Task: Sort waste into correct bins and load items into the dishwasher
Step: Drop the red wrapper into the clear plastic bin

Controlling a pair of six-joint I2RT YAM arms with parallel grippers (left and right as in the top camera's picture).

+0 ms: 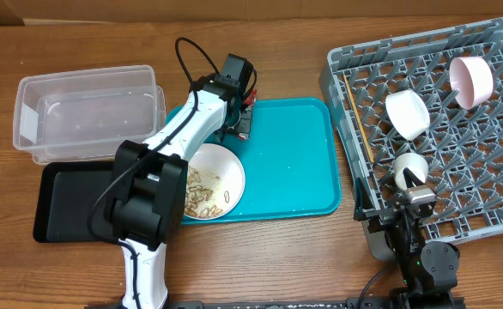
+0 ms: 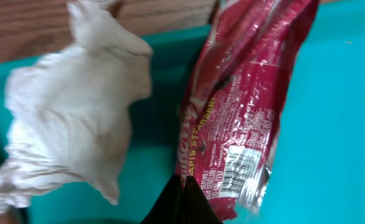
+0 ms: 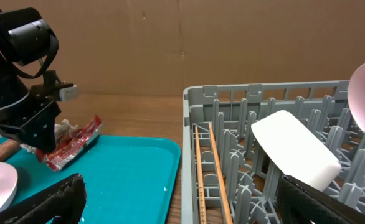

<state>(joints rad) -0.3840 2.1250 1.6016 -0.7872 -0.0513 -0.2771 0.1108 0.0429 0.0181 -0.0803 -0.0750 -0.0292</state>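
Observation:
My left gripper (image 2: 185,185) is shut on the bottom edge of the red shiny wrapper (image 2: 245,99), at the far left corner of the teal tray (image 1: 290,163). A crumpled white tissue (image 2: 76,118) lies just left of the wrapper. In the overhead view the left gripper (image 1: 243,124) covers both. A white bowl (image 1: 210,182) with tan peanut shells sits on the tray's near left. My right gripper (image 3: 182,205) is open and empty at the grey dish rack's (image 1: 346,77) near left corner. The rack holds chopsticks (image 3: 201,168), a white bowl (image 1: 406,113), a pink bowl (image 1: 472,81) and a white cup (image 1: 410,170).
The clear plastic tub (image 1: 88,112) stands at the far left. The shallow black tray (image 1: 63,202) lies in front of it, partly under my left arm. A brownish stick-like thing (image 3: 5,149) lies beside the left gripper in the right wrist view.

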